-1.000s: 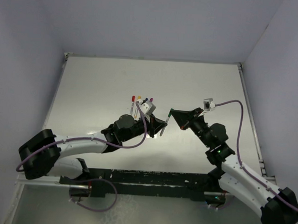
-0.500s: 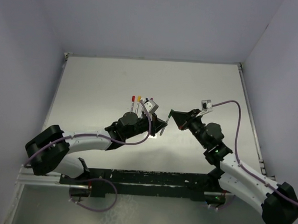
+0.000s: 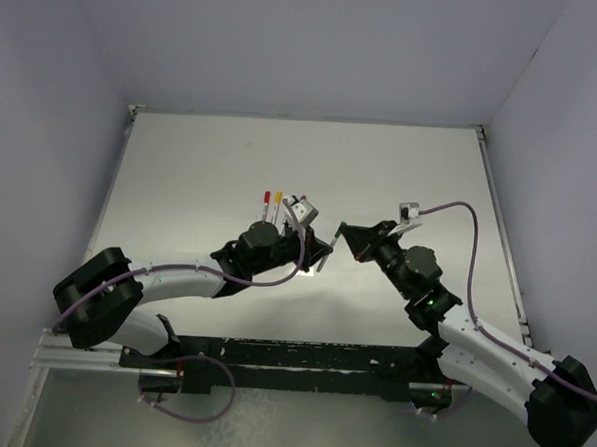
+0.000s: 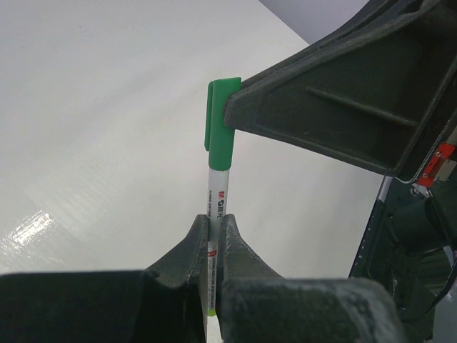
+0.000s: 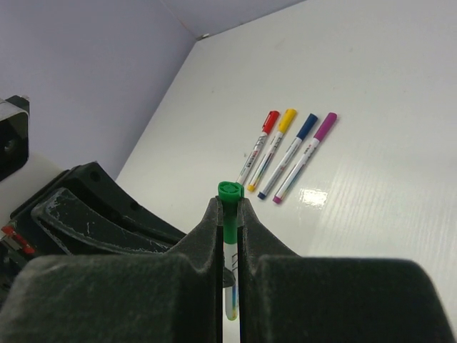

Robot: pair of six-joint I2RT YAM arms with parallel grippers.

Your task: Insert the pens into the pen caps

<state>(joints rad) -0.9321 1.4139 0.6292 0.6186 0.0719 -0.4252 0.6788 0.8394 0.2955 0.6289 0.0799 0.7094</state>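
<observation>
Progress looked close to complete. Four pens lay side by side on the table [image 5: 371, 107], each already wearing its cap: red [image 5: 258, 146], yellow [image 5: 273, 146], blue [image 5: 289, 153] and magenta [image 5: 305, 156].

The fifth pen [image 4: 218, 193] was held off the table between the two arms. The left gripper [image 4: 214, 229] was clenched on the lower barrel. The right gripper [image 5: 230, 214] was pinched on the green cap [image 4: 220, 136], which sat over the barrel's upper end. From the left wrist view the cap appeared to be on the pen, but whether it was pressed fully home could not be told. What seemed left was a final push if needed, and then laying this pen down with the others.

Against the overhead view of a second before, the two grippers met at much the same spot above the table's middle, with the pen slanting between them. The left arm's elbow had swung inward and its wrist had shifted toward the row of pens. Only the red and yellow caps now showed clearly beside it — the blue and magenta ones had been visible earlier. The right wrist had rolled, tilting its camera housing.
</observation>
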